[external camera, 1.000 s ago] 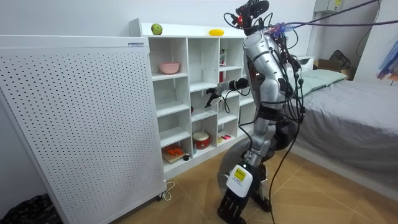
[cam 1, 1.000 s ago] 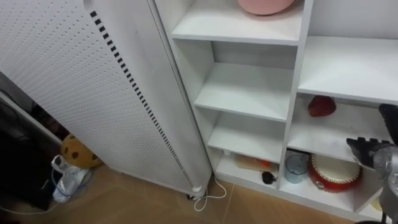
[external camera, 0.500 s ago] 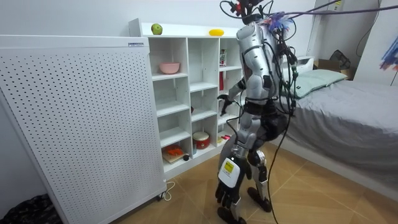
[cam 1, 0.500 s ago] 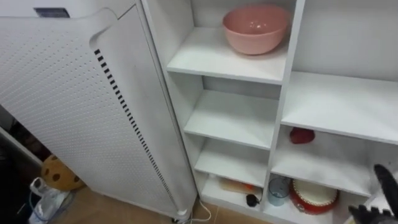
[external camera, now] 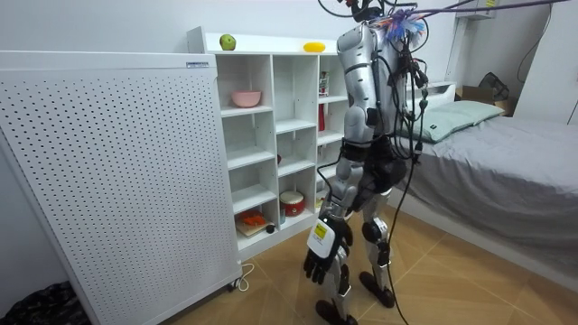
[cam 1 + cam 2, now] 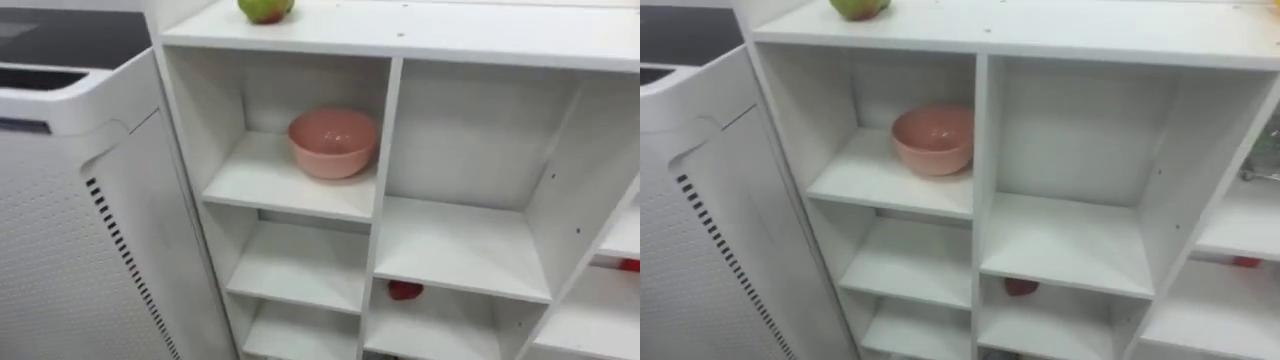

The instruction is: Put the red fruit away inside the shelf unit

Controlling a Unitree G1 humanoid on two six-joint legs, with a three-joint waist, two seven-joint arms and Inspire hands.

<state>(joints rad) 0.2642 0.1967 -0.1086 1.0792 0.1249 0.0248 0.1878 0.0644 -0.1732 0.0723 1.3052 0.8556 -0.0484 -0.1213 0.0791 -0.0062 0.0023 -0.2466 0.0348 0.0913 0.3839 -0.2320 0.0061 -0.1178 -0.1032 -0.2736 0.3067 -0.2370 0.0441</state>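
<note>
A green apple [image 6: 265, 8] lies on top of the white closet [image 6: 385, 210], at its left end. In the room view a yellow fruit [image 5: 313, 46] lies further along that top. A pink bowl [image 6: 333, 140] stands in the upper left compartment. A small red fruit [image 6: 404, 290] rests at the back of a lower middle compartment. I stand upright before the closet, facing it. My left hand [image 5: 318, 264] hangs low beside my leg, fingers relaxed and holding nothing.
A tall white perforated panel [image 5: 117, 181] stands against the closet's left side. A red round container [image 5: 291, 200] and orange items [image 5: 253, 218] fill the bottom compartments. A grey bed [image 5: 506, 162] is to my right. Wooden floor lies open around my feet.
I have straightened up from a bend, so the eye view rose from the lower shelves to the closet's top. My right hand drew back from the shelf and dropped out of the eye view.
</note>
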